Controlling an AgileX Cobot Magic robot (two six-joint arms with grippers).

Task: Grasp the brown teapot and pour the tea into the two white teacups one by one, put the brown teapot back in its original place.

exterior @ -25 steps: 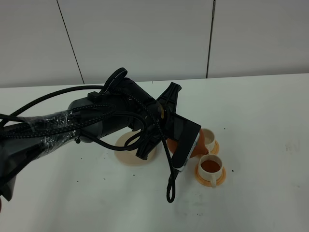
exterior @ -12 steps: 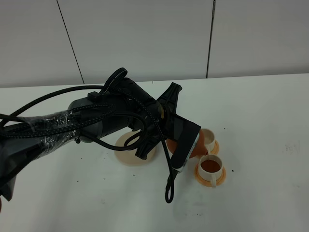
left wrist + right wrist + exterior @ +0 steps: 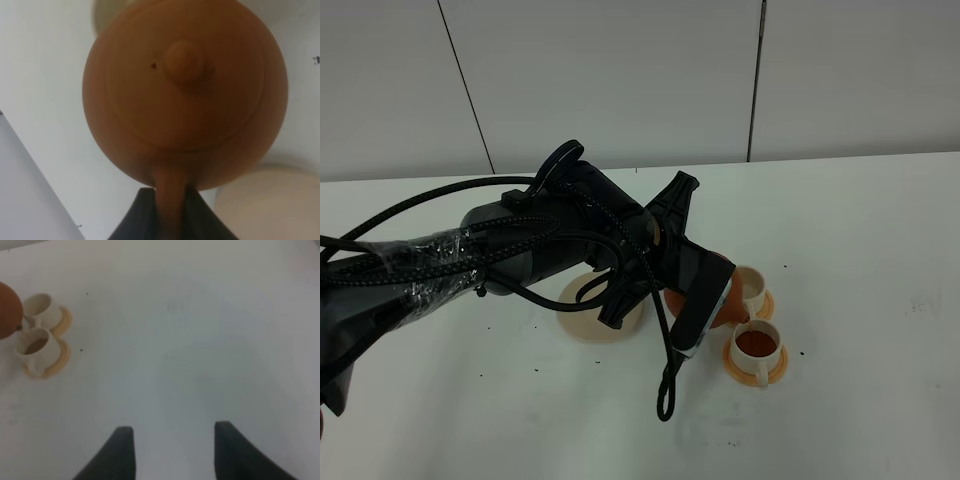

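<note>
White table (image 3: 880,230), pale wall. From above, the left arm (image 3: 520,250) hides most of the brown teapot (image 3: 733,304), tipped toward the nearer teacup mid-table; the nearer teacup (image 3: 757,359) holds tea (image 3: 757,343). Return to the cream disc (image 3: 582,320) is left. Left wrist: left end effector (image 3: 169,205) pinches the teapot's handle. Right wrist: right end effector (image 3: 172,450) spread, empty. Farther cup's fill is hidden.

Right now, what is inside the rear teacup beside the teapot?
The rear teacup shows only pale inner wall, with no tea visible. Its bottom is partly hidden by its own rim and the brown teapot.
</note>
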